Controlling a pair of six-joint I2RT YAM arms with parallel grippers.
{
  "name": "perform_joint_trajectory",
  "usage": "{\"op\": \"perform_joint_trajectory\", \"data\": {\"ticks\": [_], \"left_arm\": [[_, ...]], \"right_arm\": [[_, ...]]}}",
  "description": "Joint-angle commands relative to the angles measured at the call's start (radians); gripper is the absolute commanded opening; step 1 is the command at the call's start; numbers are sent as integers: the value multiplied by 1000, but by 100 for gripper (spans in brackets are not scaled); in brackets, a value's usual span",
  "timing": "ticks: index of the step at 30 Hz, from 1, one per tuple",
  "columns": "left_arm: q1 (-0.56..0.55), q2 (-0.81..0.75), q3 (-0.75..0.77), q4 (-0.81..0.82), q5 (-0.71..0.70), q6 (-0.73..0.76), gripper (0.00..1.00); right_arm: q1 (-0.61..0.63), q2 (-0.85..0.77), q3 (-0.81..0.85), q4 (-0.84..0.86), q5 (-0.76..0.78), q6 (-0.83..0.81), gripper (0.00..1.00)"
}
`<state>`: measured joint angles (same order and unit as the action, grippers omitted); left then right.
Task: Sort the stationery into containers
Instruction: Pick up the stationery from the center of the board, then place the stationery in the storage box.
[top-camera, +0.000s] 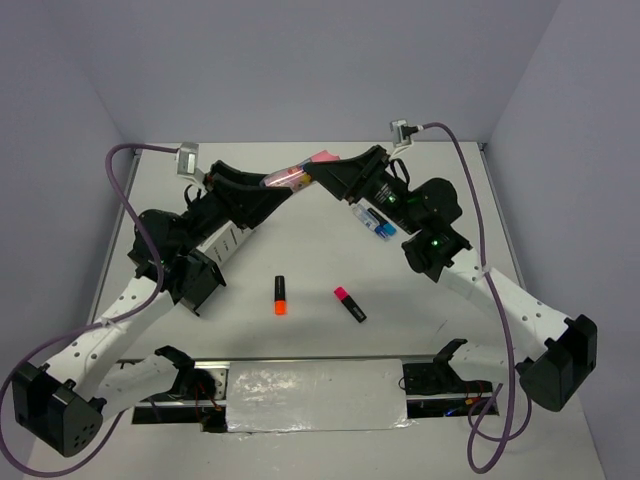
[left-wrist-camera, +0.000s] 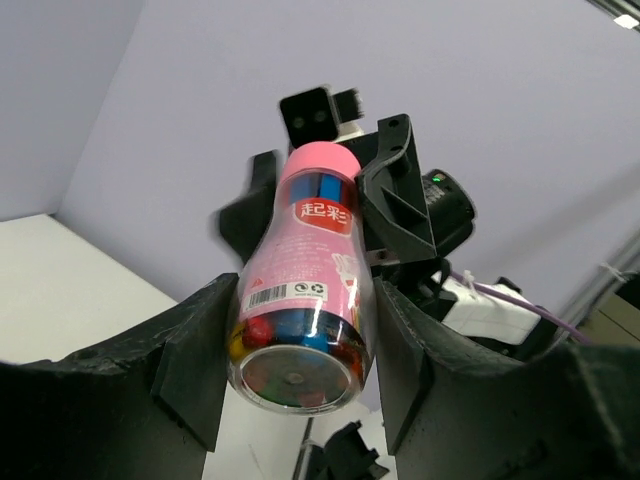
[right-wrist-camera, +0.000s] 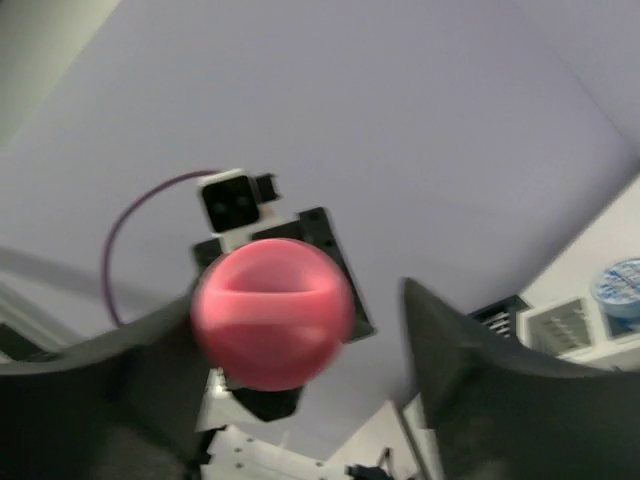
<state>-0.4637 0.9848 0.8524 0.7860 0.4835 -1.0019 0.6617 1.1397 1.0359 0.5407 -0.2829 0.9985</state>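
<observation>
Hanging over white table (top-camera: 320, 262), lilac walls (top-camera: 320, 60) — left gripper (left-wrist-camera: 300, 350) clamped on pink tube (left-wrist-camera: 305, 260); right gripper (right-wrist-camera: 300, 300), jaws apart.

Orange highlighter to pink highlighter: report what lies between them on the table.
Nothing. In the top external view, the stretch of table between the orange highlighter and the pink highlighter is bare.

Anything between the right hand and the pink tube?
Nothing visible. The left hand grips the tube by its clear base in mid-air, with its cap pointing at the right hand. In the right wrist view the cap sits between that hand's open fingers, with a gap on one side.
</observation>
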Motion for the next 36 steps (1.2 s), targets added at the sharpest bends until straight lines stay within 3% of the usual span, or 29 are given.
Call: {"op": "perform_joint_trajectory", "data": {"ticks": [1,2,3,5,6,7,8,9,10,11,12,13,14,15,16,17,18,21,22,25,36], "left_arm": [[-6,-11,11,92,9,-6,0],[-6,-12,16,73,7,15,0],[-6,-14,17,59,6,22,0],[-6,-17,20,36,15,34,0],[-4,-18,22,26,14,39,0],[-4,-23,23,15,7,43,0],[-4,-23,31,-28,3,57,0],[-4,-24,42,-71,-5,69,8],[-4,-28,57,-124,-16,89,23],[-3,-26,109,-286,-54,150,44],[-3,-26,149,-403,-90,192,99],[-3,-17,195,-530,-141,238,99],[-3,-8,309,-660,-287,328,99],[-3,23,376,-973,-395,357,99],[-3,44,448,-1125,-501,376,99],[-1,63,591,-1275,-763,387,99],[-1,84,658,-1555,-899,372,99],[-1,132,835,-1854,-1301,283,99],[-1,126,852,-1952,-1359,260,99],[8,101,853,-1960,-1418,316,99],[14,69,899,-1966,-1284,368,99]], "right_arm": [[9,37,76,110,-21,-15,69],[12,55,90,129,-35,-12,55],[10,64,101,130,-48,-12,55],[12,84,119,125,-73,-27,33],[12,86,119,125,-81,-35,21],[12,84,113,131,-78,-41,0],[12,81,95,134,-75,-41,0],[10,80,87,133,-82,-47,0],[4,78,85,114,-82,-57,0],[-4,74,84,85,-84,-72,0],[-16,74,82,24,-84,-111,0],[-43,77,84,-7,-82,-135,0],[-57,90,102,-48,-81,-164,0],[-66,104,124,-161,-66,-240,0],[-74,123,151,-220,-50,-288,0],[-73,171,212,-278,-30,-332,0],[-68,202,242,-363,-15,-392,0],[-24,311,286,-368,31,-409,0],[-4,366,296,-363,45,-409,0],[94,498,380,-357,112,-435,0],[248,882,875,-536,208,-584,0]]}}
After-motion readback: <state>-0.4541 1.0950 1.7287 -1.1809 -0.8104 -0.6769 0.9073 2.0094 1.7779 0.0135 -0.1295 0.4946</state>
